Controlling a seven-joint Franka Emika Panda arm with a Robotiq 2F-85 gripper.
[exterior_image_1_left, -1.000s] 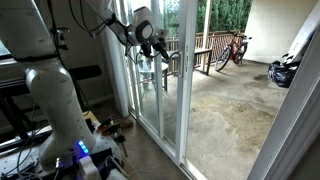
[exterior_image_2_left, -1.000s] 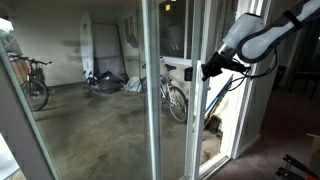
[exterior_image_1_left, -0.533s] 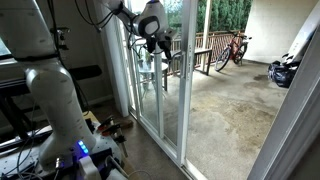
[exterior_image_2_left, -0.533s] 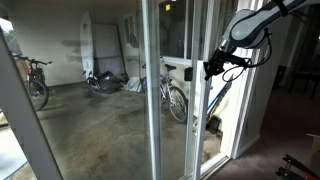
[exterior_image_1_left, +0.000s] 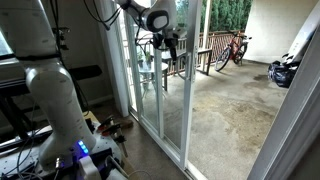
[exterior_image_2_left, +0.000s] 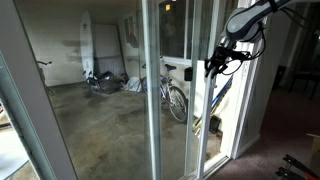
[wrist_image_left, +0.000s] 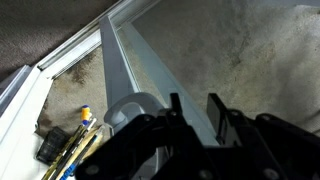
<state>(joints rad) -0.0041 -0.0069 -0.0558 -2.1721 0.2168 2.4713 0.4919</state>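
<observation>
My gripper (exterior_image_1_left: 170, 46) is up against the vertical stile (exterior_image_1_left: 192, 95) of a sliding glass door, at about handle height. From the room side the gripper (exterior_image_2_left: 212, 68) sits just beside the white door stile (exterior_image_2_left: 199, 110). In the wrist view the two dark fingers (wrist_image_left: 175, 108) of the gripper (wrist_image_left: 195, 108) stand slightly parted, beside the grey stile (wrist_image_left: 135, 62), which runs up and away from them. The jaws look open with a narrow gap; I see nothing clamped between them. A pale rounded part (wrist_image_left: 132, 108) lies just left of the fingers.
Outside is a concrete patio (exterior_image_1_left: 225, 110) with a bicycle (exterior_image_1_left: 232, 48) and a wooden railing. Another bicycle (exterior_image_2_left: 176, 98) and a surfboard (exterior_image_2_left: 86, 45) stand beyond the glass. The white robot base (exterior_image_1_left: 55, 95) and cables fill the room side. Long yellow and blue tools (wrist_image_left: 72, 145) lean against the wall outside.
The gripper has shifted only a little, and the sliding door has stayed much where it was. The fingers, tightly closed before, have parted a little.
</observation>
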